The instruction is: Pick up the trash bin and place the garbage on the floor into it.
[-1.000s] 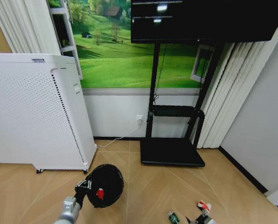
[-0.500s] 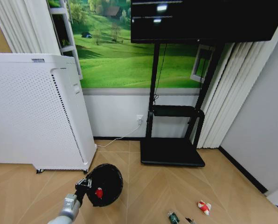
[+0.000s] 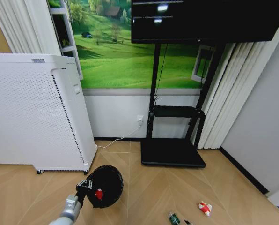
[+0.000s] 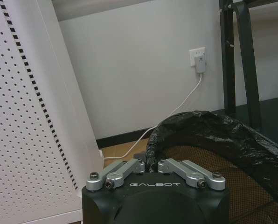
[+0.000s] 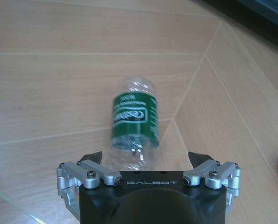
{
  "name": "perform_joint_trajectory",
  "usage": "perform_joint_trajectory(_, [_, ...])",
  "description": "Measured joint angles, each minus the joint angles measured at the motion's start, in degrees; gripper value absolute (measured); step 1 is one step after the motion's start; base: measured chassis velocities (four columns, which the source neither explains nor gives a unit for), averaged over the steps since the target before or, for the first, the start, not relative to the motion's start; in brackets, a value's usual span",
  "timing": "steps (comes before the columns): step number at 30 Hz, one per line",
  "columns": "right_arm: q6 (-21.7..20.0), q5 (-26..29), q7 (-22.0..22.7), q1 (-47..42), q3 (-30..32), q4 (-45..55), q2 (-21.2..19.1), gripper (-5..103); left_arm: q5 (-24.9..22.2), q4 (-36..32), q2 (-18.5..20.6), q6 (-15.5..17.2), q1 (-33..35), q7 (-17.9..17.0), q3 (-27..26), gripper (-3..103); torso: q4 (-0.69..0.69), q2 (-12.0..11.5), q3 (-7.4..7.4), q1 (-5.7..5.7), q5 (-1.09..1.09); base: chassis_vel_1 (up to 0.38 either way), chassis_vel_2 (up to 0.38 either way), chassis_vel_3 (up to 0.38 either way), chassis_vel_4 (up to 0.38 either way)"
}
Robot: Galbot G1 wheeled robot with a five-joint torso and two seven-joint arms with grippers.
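The trash bin (image 3: 106, 185), a small round black mesh basket with a black liner, hangs tilted above the floor. My left gripper (image 3: 84, 185) is shut on its near rim, and the left wrist view shows the fingers (image 4: 129, 166) pinching the liner edge (image 4: 150, 150). One red piece of garbage (image 3: 99, 193) lies inside the bin. A green-labelled clear bottle (image 5: 134, 122) lies on the floor just ahead of my open right gripper (image 5: 145, 157), its lower end between the fingers. The bottle (image 3: 173, 218) also shows at the head view's lower edge, with a red-and-white piece (image 3: 204, 207) to its right.
A tall white perforated appliance (image 3: 34, 112) stands left of the bin, with a white cable (image 3: 121, 139) running to a wall socket. A black TV stand (image 3: 173, 152) sits against the wall ahead. Curtains (image 3: 223, 103) and a grey wall close the right side.
My right gripper has dropped out of the head view's lower edge, moving from beside the red-and-white piece toward the bottle. The bin has barely moved.
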Motion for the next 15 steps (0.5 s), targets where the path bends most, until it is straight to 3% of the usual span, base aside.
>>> perform_joint_trajectory(13, [-0.6, 0.7, -0.1, 2.1, -0.6, -3.9, 1.2, 103, 0.2, 0.9, -0.1, -0.2, -0.8, -0.1, 0.6, 6, -0.01, 0.0, 0.0, 0.0, -0.06, 0.0, 0.0, 0.0, 0.0])
perform_joint_trajectory(14, [-0.2, 0.4, -1.0, 2.5, -0.8, -4.6, 1.5, 95, 0.2, 1.0, -0.1, -0.3, -0.8, -0.1, 0.6, 6, -0.02, 0.0, -0.01, -0.01, -0.09, 0.0, 0.0, 0.0, 0.0])
perform_joint_trajectory(15, [-0.2, 0.4, -1.0, 2.5, -0.8, -4.6, 1.5, 95, 0.2, 1.0, -0.1, -0.3, -0.8, -0.1, 0.6, 6, -0.02, 0.0, -0.01, -0.01, -0.09, 0.0, 0.0, 0.0, 0.0])
